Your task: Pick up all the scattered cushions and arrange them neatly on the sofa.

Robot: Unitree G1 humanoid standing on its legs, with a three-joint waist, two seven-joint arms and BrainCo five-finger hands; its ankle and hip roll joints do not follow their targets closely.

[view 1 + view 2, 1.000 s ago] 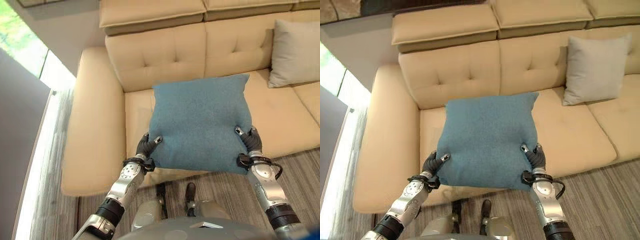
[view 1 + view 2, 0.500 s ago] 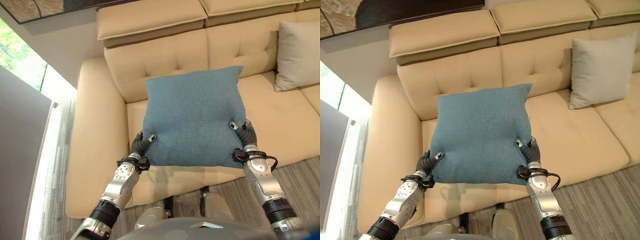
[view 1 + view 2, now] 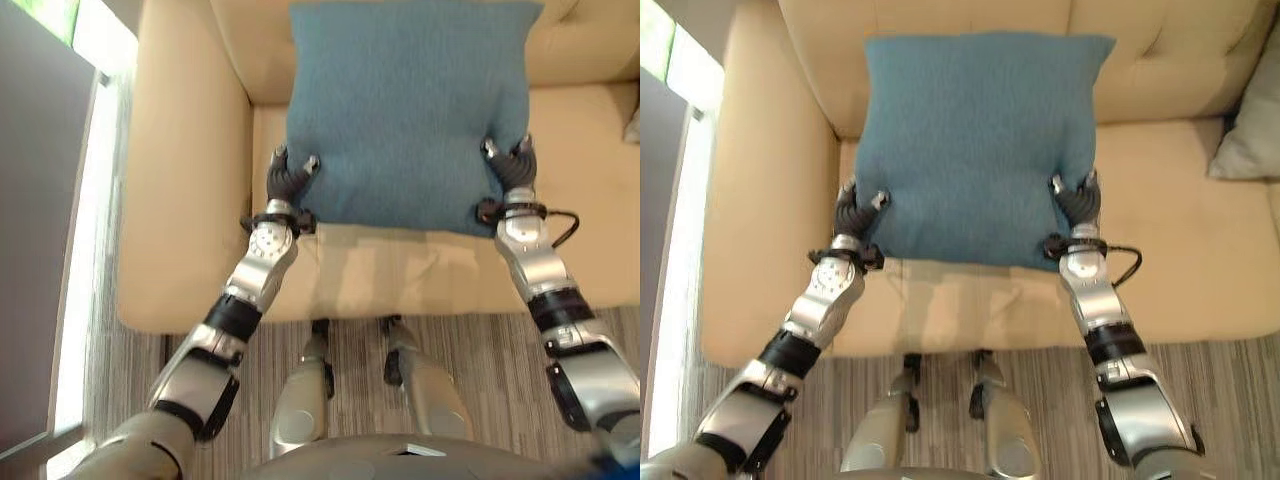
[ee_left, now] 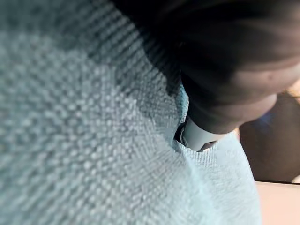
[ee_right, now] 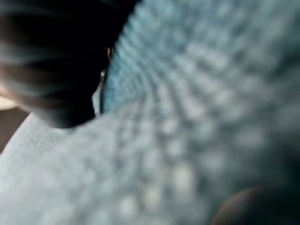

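Note:
A large blue cushion (image 3: pixel 408 110) is held over the beige sofa's (image 3: pixel 180 170) left seat, its far edge still short of the backrest. My left hand (image 3: pixel 287 181) pinches its near left corner, thumb on top. On the near right corner my right hand (image 3: pixel 511 167) grips the same way. Both wrist views press close against the blue weave (image 4: pixel 93 140), with a fingertip (image 4: pixel 199 138) dug into the cloth. A grey cushion (image 3: pixel 1250 125) leans at the sofa's right edge of the picture.
The sofa's wide left armrest (image 3: pixel 755 200) runs beside the held cushion. Striped grey carpet (image 3: pixel 480 370) lies in front of the sofa. A bright window strip (image 3: pixel 90 200) borders the floor on the left.
Both hands have carried the blue cushion farther forward toward the backrest, arms stretched out more. The camera has tipped downward, so the sofa back has slid out of the top.

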